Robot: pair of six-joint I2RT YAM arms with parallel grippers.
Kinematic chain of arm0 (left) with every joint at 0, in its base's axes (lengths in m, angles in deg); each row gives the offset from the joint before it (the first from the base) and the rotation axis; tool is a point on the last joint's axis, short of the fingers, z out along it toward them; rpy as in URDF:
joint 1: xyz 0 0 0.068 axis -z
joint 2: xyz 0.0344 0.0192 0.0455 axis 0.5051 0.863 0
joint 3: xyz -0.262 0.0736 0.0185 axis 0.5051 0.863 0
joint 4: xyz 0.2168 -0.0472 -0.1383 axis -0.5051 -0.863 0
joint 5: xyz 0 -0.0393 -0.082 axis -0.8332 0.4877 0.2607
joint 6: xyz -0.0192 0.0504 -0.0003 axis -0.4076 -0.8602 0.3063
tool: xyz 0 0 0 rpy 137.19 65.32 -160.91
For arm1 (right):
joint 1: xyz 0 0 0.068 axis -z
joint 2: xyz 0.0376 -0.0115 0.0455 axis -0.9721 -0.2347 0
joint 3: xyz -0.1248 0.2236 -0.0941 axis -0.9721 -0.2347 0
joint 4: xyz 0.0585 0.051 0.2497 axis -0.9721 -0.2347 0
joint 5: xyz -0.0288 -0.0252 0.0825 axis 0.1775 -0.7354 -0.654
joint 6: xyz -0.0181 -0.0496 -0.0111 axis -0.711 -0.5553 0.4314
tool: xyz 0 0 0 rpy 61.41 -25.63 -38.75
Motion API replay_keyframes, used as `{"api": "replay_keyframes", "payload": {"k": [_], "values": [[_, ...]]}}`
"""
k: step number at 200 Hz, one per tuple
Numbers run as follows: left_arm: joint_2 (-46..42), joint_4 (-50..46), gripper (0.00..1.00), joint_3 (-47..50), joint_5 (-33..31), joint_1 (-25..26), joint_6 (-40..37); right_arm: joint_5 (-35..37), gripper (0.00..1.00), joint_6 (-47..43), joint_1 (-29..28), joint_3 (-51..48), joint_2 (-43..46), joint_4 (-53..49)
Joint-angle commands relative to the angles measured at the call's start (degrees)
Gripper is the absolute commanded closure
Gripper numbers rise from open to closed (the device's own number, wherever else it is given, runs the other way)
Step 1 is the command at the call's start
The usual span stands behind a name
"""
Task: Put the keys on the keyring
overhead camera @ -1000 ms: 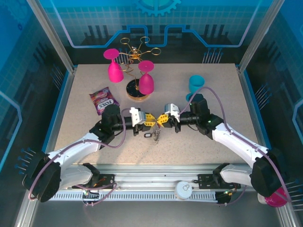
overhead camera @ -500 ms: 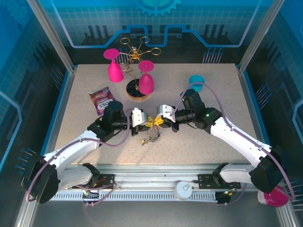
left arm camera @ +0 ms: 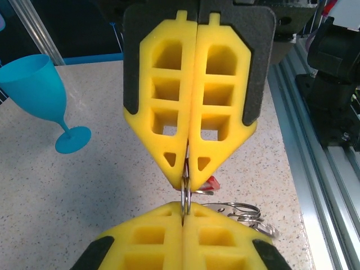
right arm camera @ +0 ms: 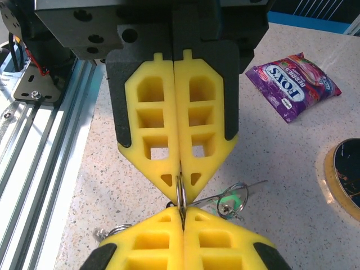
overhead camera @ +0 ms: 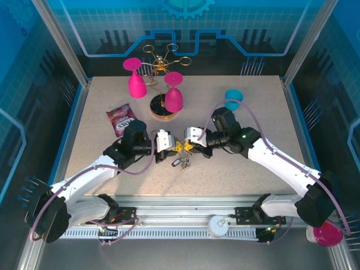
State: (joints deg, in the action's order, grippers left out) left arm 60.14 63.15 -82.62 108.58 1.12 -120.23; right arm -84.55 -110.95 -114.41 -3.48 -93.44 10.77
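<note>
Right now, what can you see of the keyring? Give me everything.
The keyring is a thin loop of metal wire, seen edge-on as a narrow sliver. It is held between two shut grippers whose tips meet on it: the left gripper pinches one side and the right gripper the other. The keys hang bunched just below it over the table. The fingers hide most of its outline.

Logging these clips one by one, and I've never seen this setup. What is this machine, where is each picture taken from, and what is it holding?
Two robot arms stand at the near edge of the table. The wide picture looks down from above; each close-up comes from a camera on one wrist. On the table: a candy packet, a blue glass, two pink glasses at a gold rack, and keys. The left gripper and right gripper meet tip to tip, both shut on one thin metal ring.
</note>
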Motion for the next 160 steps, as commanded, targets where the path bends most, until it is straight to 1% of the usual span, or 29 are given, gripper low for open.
{"api": "replay_keyframes", "payload": {"k": [1,5,20,24,29,40,52,73,107,123,160], "values": [[0.03,0.01,1.00,-2.42,2.17,0.44,-1.09,-0.95,1.00,0.89,-1.03,1.44,0.73,2.42],[-0.08,0.18,1.00,-2.31,2.20,0.44,-1.16,-0.96,0.99,1.76,-0.66,0.68,1.33,3.71],[-1.13,3.26,1.00,-0.79,2.04,0.42,-0.53,-3.57,0.75,6.73,1.86,-4.37,4.28,10.50],[-1.38,4.58,1.00,-0.26,2.03,0.36,-0.16,-4.38,0.72,8.00,2.55,-5.86,5.21,12.59],[-1.70,6.16,1.00,0.41,2.11,0.37,0.38,-5.71,0.70,9.41,3.44,-7.93,6.29,14.92],[-2.13,9.15,1.00,1.43,2.62,0.37,1.60,-7.80,0.69,11.68,4.69,-11.92,7.93,19.20],[-2.13,11.30,1.00,2.00,3.22,0.41,2.74,-8.94,0.68,13.20,5.10,-13.70,8.73,21.50],[-2.09,13.07,1.00,2.44,3.83,0.38,3.73,-10.52,0.65,14.12,5.15,-13.77,8.19,22.56],[-1.94,14.61,1.00,3.23,4.21,0.45,4.45,-12.35,0.64,15.63,5.19,-13.55,6.76,24.95],[-1.88,15.30,1.00,3.49,4.23,0.47,4.76,-12.55,0.67,16.30,5.19,-13.56,6.38,25.76],[-2.15,14.84,1.00,3.71,3.40,0.48,3.78,-11.33,0.76,16.33,6.18,-14.11,7.88,23.96]]}}
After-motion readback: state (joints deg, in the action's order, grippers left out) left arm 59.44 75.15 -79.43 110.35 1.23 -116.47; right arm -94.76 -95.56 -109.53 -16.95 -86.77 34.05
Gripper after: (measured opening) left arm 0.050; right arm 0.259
